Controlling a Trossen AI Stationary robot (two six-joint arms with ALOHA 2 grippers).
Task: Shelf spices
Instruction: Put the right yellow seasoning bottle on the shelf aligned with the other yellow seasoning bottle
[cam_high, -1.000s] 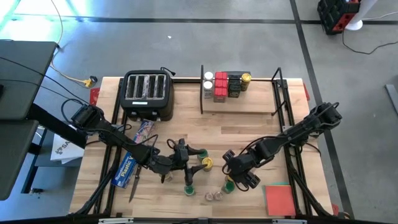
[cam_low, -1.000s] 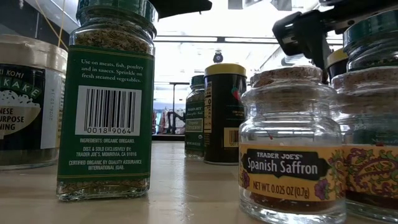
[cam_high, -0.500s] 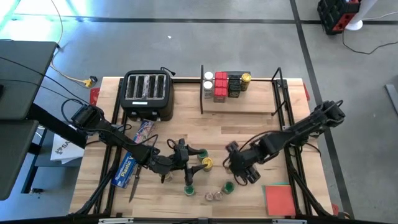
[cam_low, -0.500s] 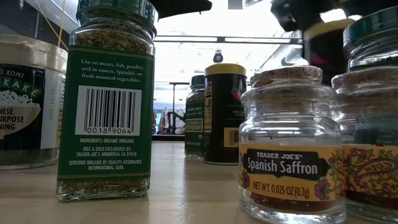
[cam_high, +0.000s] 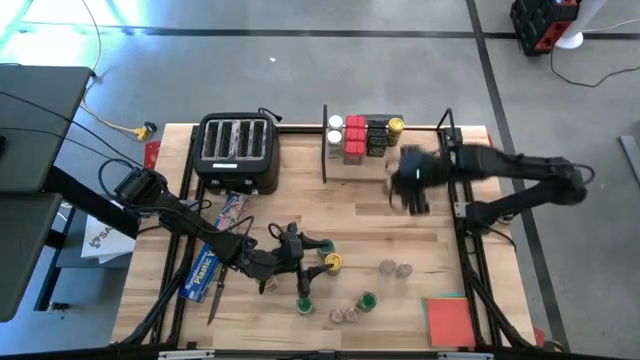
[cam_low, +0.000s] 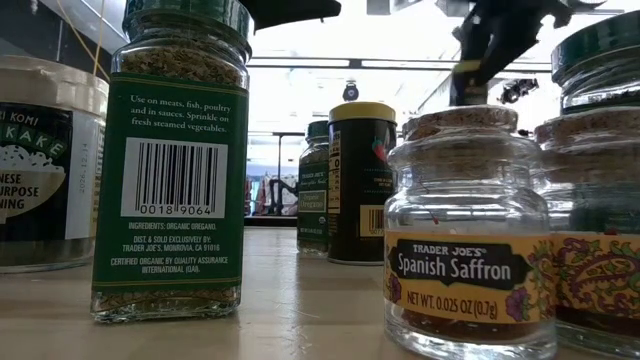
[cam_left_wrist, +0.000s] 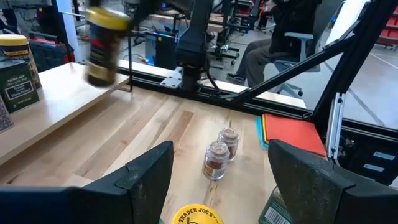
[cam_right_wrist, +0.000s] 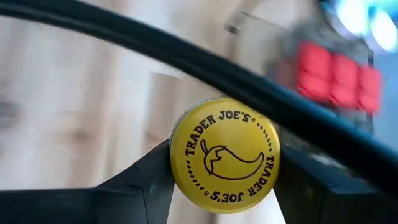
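Right end effector (cam_high: 410, 190) clamped on a yellow-lidded jar (cam_right_wrist: 225, 155), fingers pressed to either side of the lid, carried above the bench (cam_high: 330, 215) just in front of the shelf (cam_high: 385, 165), near its right half. In the left wrist view, same jar seen blurred in the air beside the shelf board. Left end effector (cam_left_wrist: 217, 180) spread open and empty, high over the front middle of the bench, above a second yellow-lidded jar (cam_high: 332, 262) and flanked by green-lidded jars (cam_high: 303, 305). On the shelf's back edge, a tight row: white-capped jars (cam_high: 334, 130), red tins (cam_high: 354, 138), black boxes (cam_high: 377, 138), and one more yellow-topped jar (cam_high: 396, 126). Two small clear jars (cam_high: 395, 268) right of centre on the bench; another pair (cam_high: 343, 315) and a green-lidded jar (cam_high: 368, 299) near the front edge. Black toaster (cam_high: 238, 152) at the back left; red pad (cam_high: 452, 320) at the front right corner.
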